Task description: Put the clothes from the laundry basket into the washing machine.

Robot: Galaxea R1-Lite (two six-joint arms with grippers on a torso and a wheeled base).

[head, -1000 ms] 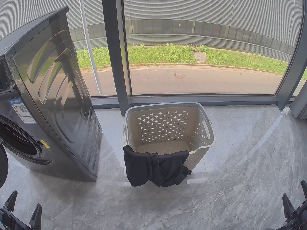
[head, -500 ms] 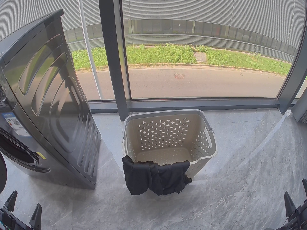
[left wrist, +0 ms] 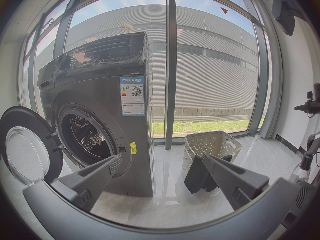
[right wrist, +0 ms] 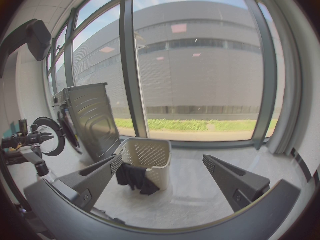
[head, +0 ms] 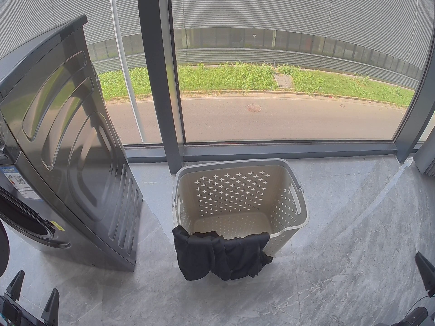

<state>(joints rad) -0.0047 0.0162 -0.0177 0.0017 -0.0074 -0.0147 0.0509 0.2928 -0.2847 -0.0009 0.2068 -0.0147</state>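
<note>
The left gripper [left wrist: 161, 160] hangs low with its jaws spread wide and nothing between them. The right gripper [right wrist: 162, 161] is the same, with its jaws apart and empty. Both are well short of the laundry.

Beyond them, a pale plastic laundry basket [head: 240, 164] stands on the grey marble floor [head: 344, 259] by a tall window [head: 281, 69]. A single dark garment [head: 217, 259] is draped over the basket's near rim and hangs mostly down the outside. To the robot's left, just beside the basket, stands the dark washing machine [head: 77, 136].

Over the last second the whole head view has shifted. The basket now sits lower in the picture and the machine lies further toward the left edge. That is the camera moving, not the things. The garment hangs as it did, and the left gripper stays in the same low corner of the picture. It looks like the robot is lining up on the basket, and the pick has not begun.

From the head, the basket's floor looks bare, so the draped garment is probably the whole load. The left wrist view adds the machine's front. Its round door [left wrist: 26, 147] is swung open and the drum opening [left wrist: 88, 135] is clear to receive clothes.
</note>
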